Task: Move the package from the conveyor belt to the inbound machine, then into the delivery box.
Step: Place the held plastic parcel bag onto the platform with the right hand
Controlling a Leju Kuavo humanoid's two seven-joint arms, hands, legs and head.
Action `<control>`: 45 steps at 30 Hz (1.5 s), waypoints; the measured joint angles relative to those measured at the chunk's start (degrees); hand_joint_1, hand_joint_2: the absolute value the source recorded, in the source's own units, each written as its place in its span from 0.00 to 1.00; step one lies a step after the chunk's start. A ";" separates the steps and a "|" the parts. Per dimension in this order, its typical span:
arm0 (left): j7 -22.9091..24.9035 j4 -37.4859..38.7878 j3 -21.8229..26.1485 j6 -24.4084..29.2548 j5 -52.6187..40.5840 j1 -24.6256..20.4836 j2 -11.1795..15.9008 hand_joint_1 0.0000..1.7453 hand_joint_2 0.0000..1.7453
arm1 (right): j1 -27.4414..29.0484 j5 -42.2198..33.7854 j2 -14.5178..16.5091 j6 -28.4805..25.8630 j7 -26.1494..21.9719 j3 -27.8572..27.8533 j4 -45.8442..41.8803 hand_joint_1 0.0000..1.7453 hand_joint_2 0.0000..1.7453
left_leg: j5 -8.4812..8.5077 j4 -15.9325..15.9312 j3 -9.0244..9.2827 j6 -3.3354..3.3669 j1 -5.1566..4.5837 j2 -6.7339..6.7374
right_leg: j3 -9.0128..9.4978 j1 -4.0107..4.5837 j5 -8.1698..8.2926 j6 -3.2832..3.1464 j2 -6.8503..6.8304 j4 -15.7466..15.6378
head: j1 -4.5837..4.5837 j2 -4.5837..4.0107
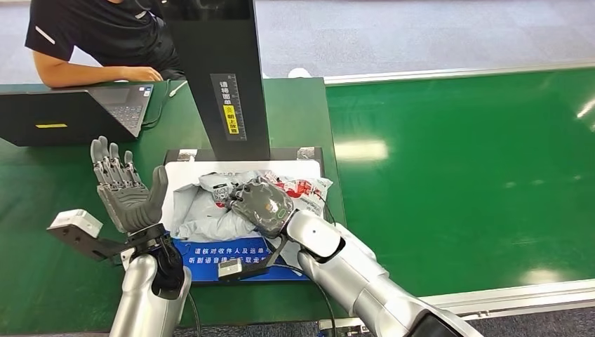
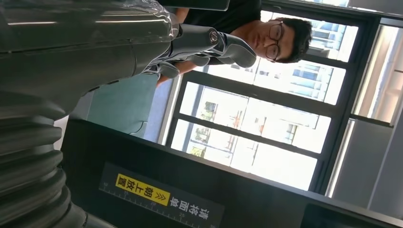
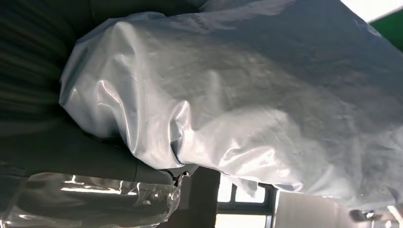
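My right hand [image 1: 261, 206] lies palm-down on the package [image 1: 210, 210], a crumpled grey plastic bag with a label and red print, and my fingers are curled over its top; I cannot tell whether they actually grip it or just press on it. In my right wrist view the bag [image 3: 247, 99] bulges close against the camera, its plastic wrinkled and shiny. The package sits on the white platform of the inbound machine [image 1: 309, 156], below the machine's black upright column [image 1: 224, 77], with a blue sign [image 1: 210, 254] at the platform's near edge. My left hand [image 1: 126, 189] is raised just beside the platform, palm open, fingers spread and pointing up, holding nothing. The green conveyor belt [image 1: 463, 161] runs to my right. Beyond the table, a person [image 1: 98, 35] in a black shirt leans on one forearm beside a laptop [image 1: 77, 112].
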 joint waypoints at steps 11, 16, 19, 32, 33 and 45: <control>-0.02 1.17 -0.19 0.57 2.23 -0.18 0.20 0.00 1.00 | -2.31 1.59 -0.67 -4.71 7.56 2.51 8.74 0.00 1.00 | 0.00 0.01 0.01 0.00 -0.01 0.00 | 0.01 -0.01 0.00 0.00 0.00 0.00 | -0.01 0.00; -0.01 1.23 -0.61 0.68 2.20 0.08 0.30 0.00 1.00 | -3.14 3.22 -1.45 -4.91 11.80 2.85 11.65 0.00 0.00 | 0.00 0.01 0.01 0.00 -0.01 0.00 | 0.01 -0.01 0.01 0.00 0.00 0.00 | -0.01 0.00; -0.02 1.35 -1.02 0.79 2.13 0.14 0.38 0.00 1.00 | -2.95 3.65 -2.48 -5.35 11.91 2.76 11.36 0.00 0.00 | 0.00 0.02 0.02 0.00 -0.01 0.00 | 0.01 -0.01 0.01 0.00 0.00 0.00 | -0.01 0.00; -0.02 2.34 -2.08 1.71 2.64 -0.12 0.66 0.00 1.00 | 7.71 -15.35 -3.43 -5.75 -19.80 -16.11 -6.62 0.00 0.00 | 0.00 0.00 0.00 0.00 -0.01 -0.01 | 0.00 0.00 0.00 -0.01 -0.01 0.00 | -0.01 0.00; -0.02 2.38 -2.12 1.88 2.72 -0.11 0.68 0.00 1.00 | 8.22 -19.55 -3.36 -5.76 -20.06 -16.28 -8.02 0.00 0.00 | 0.00 0.00 0.00 0.00 -0.01 -0.01 | 0.00 0.00 0.01 -0.01 -0.01 0.00 | 0.00 0.00; 0.01 2.14 -2.25 0.30 1.12 2.31 2.01 0.00 1.00 | 11.23 -63.66 -7.06 -2.29 -19.49 -11.74 -28.77 0.00 1.00 | 0.00 0.02 -0.01 0.00 -0.02 -0.03 | -0.04 -0.01 -0.02 -0.03 -0.05 -0.02 | -0.02 0.00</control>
